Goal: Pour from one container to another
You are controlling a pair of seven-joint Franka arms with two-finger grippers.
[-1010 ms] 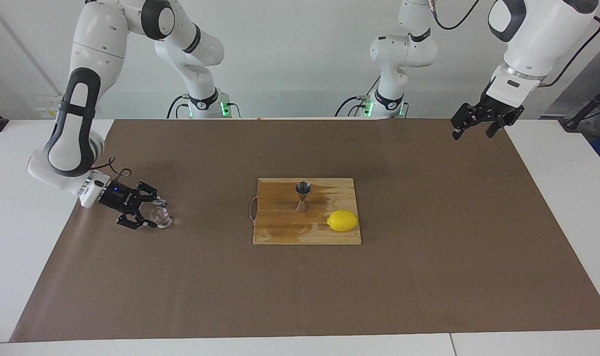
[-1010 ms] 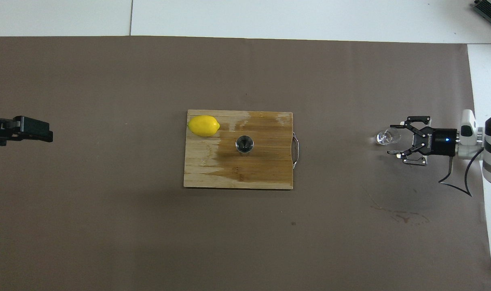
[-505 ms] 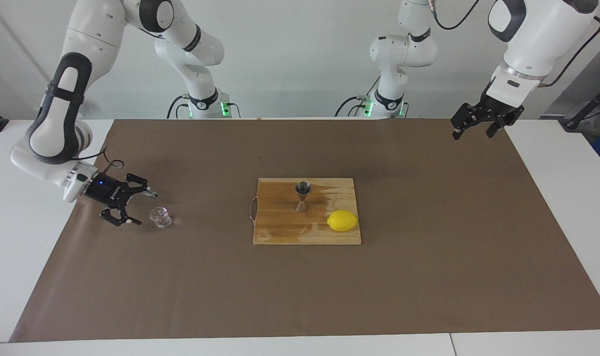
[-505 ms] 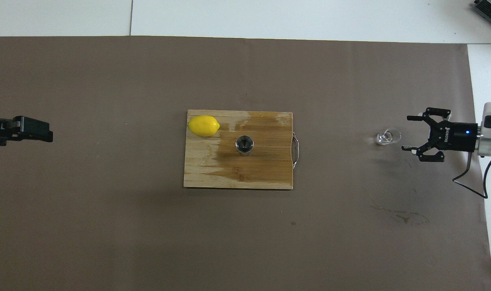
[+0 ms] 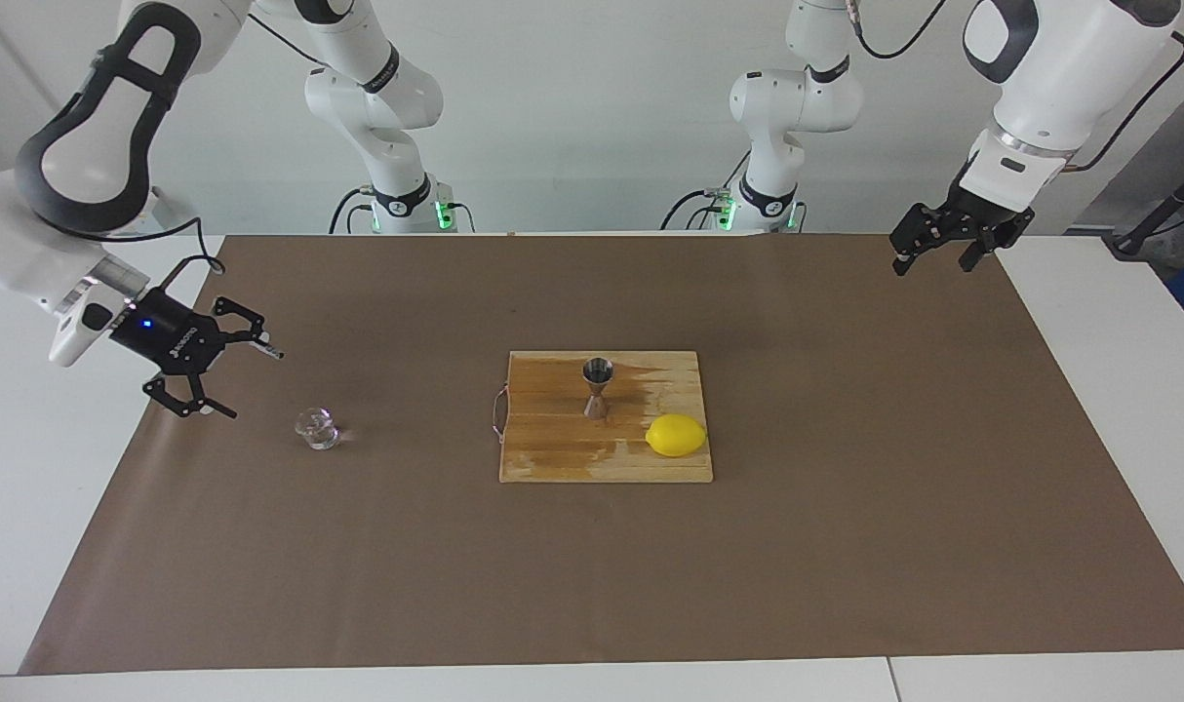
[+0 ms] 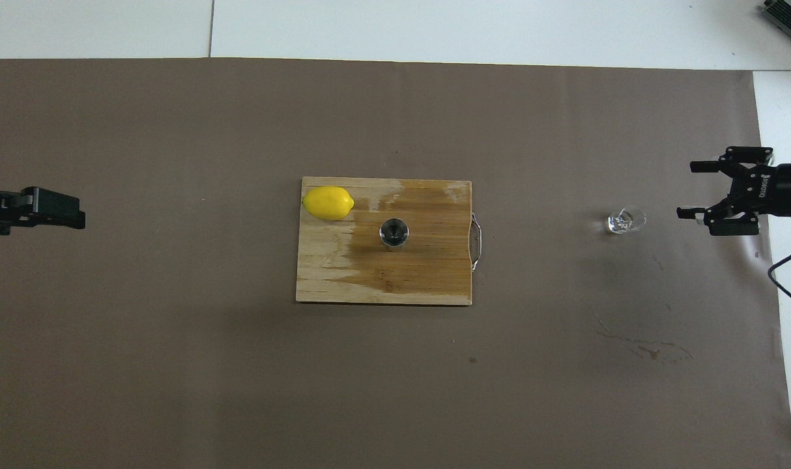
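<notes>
The clear glass cup [image 5: 317, 428] [image 6: 623, 221] stands upright on the brown mat [image 5: 592, 585] toward the right arm's end of the table, alone and touched by nothing; whether any liquid is in it cannot be told. The steel jigger [image 5: 597, 387] [image 6: 393, 232] stands upright near the middle of the wooden cutting board [image 5: 553, 453] [image 6: 343, 280], its open upper cone facing up, and its contents cannot be made out; the wood around it is darker, as if wet. A lemon [image 5: 676, 435] [image 6: 328, 202] lies on the same board, at the corner farther from the robots toward the left arm's end, apart from the jigger. The right end effector [image 5: 223, 372] [image 6: 695, 189] hangs in the air over the mat's edge, near the cup but clear of it, its fingers spread wide and holding nothing. The left end effector [image 5: 931, 253] [image 6: 50, 208] waits raised over the mat's edge at the left arm's end, well apart from the board, fingers spread and empty.
</notes>
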